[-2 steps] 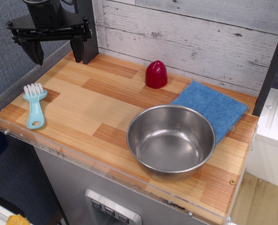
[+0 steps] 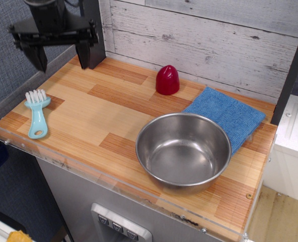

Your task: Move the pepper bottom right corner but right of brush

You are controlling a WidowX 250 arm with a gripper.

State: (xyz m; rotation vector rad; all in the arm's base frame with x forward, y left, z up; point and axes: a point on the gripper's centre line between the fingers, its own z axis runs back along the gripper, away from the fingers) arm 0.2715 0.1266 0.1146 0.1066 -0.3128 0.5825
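The pepper [image 2: 167, 79], a small glossy dark-red dome, stands upright on the wooden tabletop near the back wall, just left of the blue cloth. The light-blue brush [image 2: 37, 113] lies at the left end of the table, white bristles pointing away from the front edge. My gripper [image 2: 61, 57] hangs open and empty above the table's back left corner, well left of the pepper and behind the brush. Its two black fingers [image 2: 40, 59] point down, spread wide apart.
A steel bowl [image 2: 183, 151] sits at the front right, partly on a blue cloth [image 2: 226, 115]. A clear acrylic lip [image 2: 88, 164] runs along the table's front edge. A plank wall stands behind and a black post [image 2: 93, 30] rises at the back left.
The gripper has shifted very slightly down; nothing else has moved.
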